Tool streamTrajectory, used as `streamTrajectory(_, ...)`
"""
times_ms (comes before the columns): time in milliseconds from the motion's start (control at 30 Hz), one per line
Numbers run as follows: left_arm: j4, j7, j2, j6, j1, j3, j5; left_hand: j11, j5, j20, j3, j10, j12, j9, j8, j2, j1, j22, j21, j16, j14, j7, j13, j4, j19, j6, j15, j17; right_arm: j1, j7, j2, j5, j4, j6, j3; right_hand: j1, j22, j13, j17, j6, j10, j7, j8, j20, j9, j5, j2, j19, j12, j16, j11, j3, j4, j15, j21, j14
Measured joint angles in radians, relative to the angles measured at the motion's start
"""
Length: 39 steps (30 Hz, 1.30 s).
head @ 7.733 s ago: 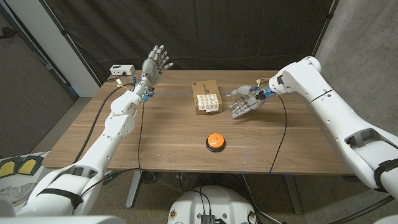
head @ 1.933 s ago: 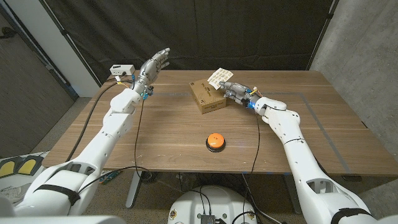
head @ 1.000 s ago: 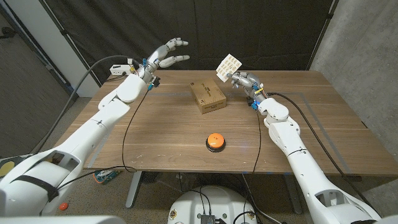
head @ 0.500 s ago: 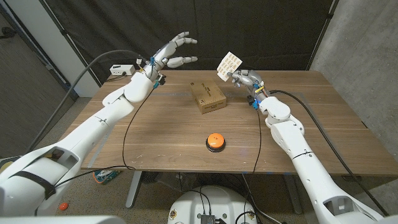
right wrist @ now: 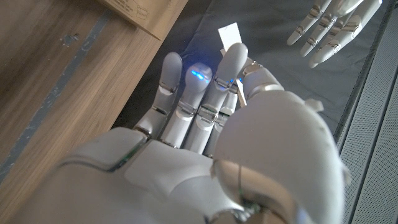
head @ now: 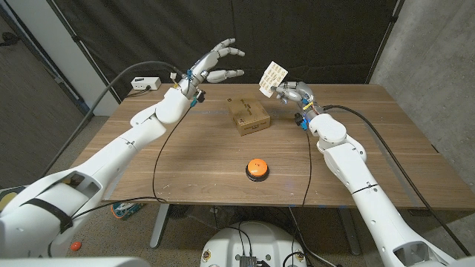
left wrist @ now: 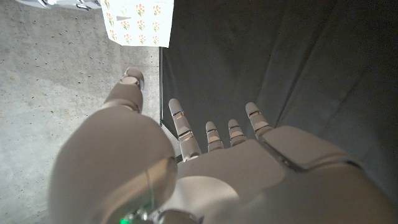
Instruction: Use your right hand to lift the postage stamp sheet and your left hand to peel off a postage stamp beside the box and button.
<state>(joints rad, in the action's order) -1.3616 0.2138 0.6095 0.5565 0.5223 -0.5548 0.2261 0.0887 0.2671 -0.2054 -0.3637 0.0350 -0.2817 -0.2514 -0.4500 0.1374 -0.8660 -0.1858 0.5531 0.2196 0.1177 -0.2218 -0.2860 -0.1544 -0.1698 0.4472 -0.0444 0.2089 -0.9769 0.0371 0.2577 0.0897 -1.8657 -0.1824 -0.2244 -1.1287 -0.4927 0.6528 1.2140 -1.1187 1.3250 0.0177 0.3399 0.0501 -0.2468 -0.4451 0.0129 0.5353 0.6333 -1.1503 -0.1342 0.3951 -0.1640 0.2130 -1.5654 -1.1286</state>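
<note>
My right hand (head: 292,92) holds the white postage stamp sheet (head: 273,76) up in the air behind the cardboard box (head: 249,116), pinching its lower corner. The sheet (left wrist: 138,22) carries rows of small flower stamps, and its edge (right wrist: 231,33) sticks out past my right hand (right wrist: 211,118). My left hand (head: 214,65) hovers in the air a short way left of the sheet, fingers spread and pointing toward it, holding nothing; my left hand (left wrist: 205,155) is apart from the sheet. The orange button (head: 257,167) sits on the table in front of the box.
The wooden table (head: 185,163) has bare room on both sides of the button. A small white device (head: 145,83) with cables sits at the far left corner. A black curtain (head: 312,30) hangs behind the table.
My right hand picked the sheet off the box and raised it behind the box. My left hand has swung right toward the sheet, closing the gap.
</note>
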Motion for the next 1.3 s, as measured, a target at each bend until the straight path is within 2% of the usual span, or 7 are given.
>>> streamTrajectory(233, 0.025, -0.052, -0.02, 0.024, -0.011, -0.014, -0.035, 0.019, 0.0, 0.004, 0.004, -0.019, -0.008, -0.002, -0.016, -0.009, -0.009, 0.0, 0.0, 0.007, -0.017, 0.003, -0.005, 0.004, 0.004, 0.039, 0.016, 0.0, -0.01, 0.034, -0.002, -0.037, -0.028, -0.002, -0.016, 0.005, -0.003, 0.001, 0.006, 0.0, 0.003, 0.0, 0.0, 0.0, -0.017, -0.014, 0.005, 0.0, 0.0, 0.0, 0.003, 0.008, 0.003, -0.001, 0.0, -0.001)
streamTrajectory(333, 0.036, -0.065, -0.03, 0.03, -0.015, -0.018, -0.044, 0.019, 0.0, 0.004, 0.004, -0.019, -0.008, -0.002, -0.02, -0.013, -0.013, 0.0, -0.006, 0.008, -0.018, 0.004, -0.005, 0.004, 0.004, 0.046, 0.018, 0.001, -0.011, 0.043, -0.002, -0.052, -0.035, 0.0, -0.023, 0.005, -0.003, 0.0, 0.006, 0.0, 0.003, 0.0, -0.001, 0.0, -0.017, -0.019, 0.005, 0.0, 0.0, -0.004, 0.003, 0.015, 0.002, 0.001, 0.0, -0.003)
streamTrajectory(467, 0.048, -0.081, -0.041, 0.037, -0.02, -0.023, -0.052, 0.019, 0.0, 0.003, 0.004, -0.019, -0.008, -0.002, -0.024, -0.017, -0.025, 0.0, -0.006, 0.008, -0.018, 0.002, -0.009, 0.004, 0.012, 0.055, 0.018, 0.003, -0.011, 0.046, -0.002, -0.067, -0.042, 0.002, -0.032, 0.012, -0.006, -0.005, 0.011, 0.0, -0.003, 0.0, -0.009, 0.002, -0.05, -0.026, 0.012, 0.009, 0.0, -0.004, -0.012, 0.022, 0.0, 0.002, -0.007, -0.004)
streamTrajectory(633, 0.056, -0.099, -0.049, 0.043, -0.024, -0.026, -0.06, 0.022, 0.0, 0.009, 0.004, -0.022, -0.015, -0.002, -0.027, -0.026, -0.034, 0.0, -0.006, 0.008, -0.025, 0.002, -0.009, 0.004, 0.02, 0.069, 0.025, 0.003, -0.008, 0.046, -0.001, -0.075, -0.049, 0.003, -0.04, 0.015, -0.011, -0.001, 0.011, 0.0, -0.004, 0.0, -0.012, 0.002, -0.058, -0.034, 0.015, 0.009, 0.0, -0.008, -0.015, 0.03, 0.001, 0.003, -0.007, -0.006)
streamTrajectory(800, 0.081, -0.117, -0.069, 0.051, -0.034, -0.033, -0.071, 0.028, 0.0, 0.012, 0.004, -0.028, -0.015, -0.006, -0.039, -0.03, -0.046, 0.0, -0.006, 0.008, -0.029, 0.003, -0.009, 0.004, 0.026, 0.09, 0.029, 0.0, -0.004, 0.038, 0.004, -0.089, -0.056, 0.004, -0.047, 0.017, -0.011, -0.001, 0.011, -0.003, 0.007, 0.003, -0.016, 0.002, -0.068, -0.04, 0.017, 0.009, 0.0, -0.011, -0.004, 0.033, 0.003, 0.003, -0.007, -0.012)
streamTrajectory(1167, 0.116, -0.137, -0.098, 0.068, -0.045, -0.04, -0.083, 0.04, -0.005, 0.006, 0.007, -0.04, -0.023, -0.007, -0.053, -0.035, -0.069, 0.0, -0.013, 0.008, -0.04, 0.002, -0.014, 0.007, 0.037, 0.141, 0.032, 0.0, 0.004, 0.015, 0.013, -0.099, -0.064, 0.012, -0.058, 0.022, -0.01, 0.001, 0.015, -0.003, 0.007, 0.003, -0.021, 0.002, -0.082, -0.052, 0.023, 0.009, 0.0, -0.011, -0.004, 0.04, 0.002, 0.003, -0.006, -0.015)
streamTrajectory(1300, 0.119, -0.138, -0.104, 0.07, -0.046, -0.042, -0.082, 0.04, -0.012, 0.01, 0.007, -0.04, -0.023, -0.006, -0.059, -0.048, -0.083, 0.0, -0.013, 0.014, -0.044, -0.003, -0.018, 0.007, 0.052, 0.146, 0.036, 0.003, 0.005, 0.005, 0.017, -0.1, -0.068, 0.015, -0.063, 0.025, -0.015, 0.003, 0.015, -0.003, 0.007, 0.003, -0.022, 0.002, -0.102, -0.058, 0.025, 0.009, 0.0, -0.019, -0.004, 0.047, 0.0, 0.003, -0.006, -0.015)
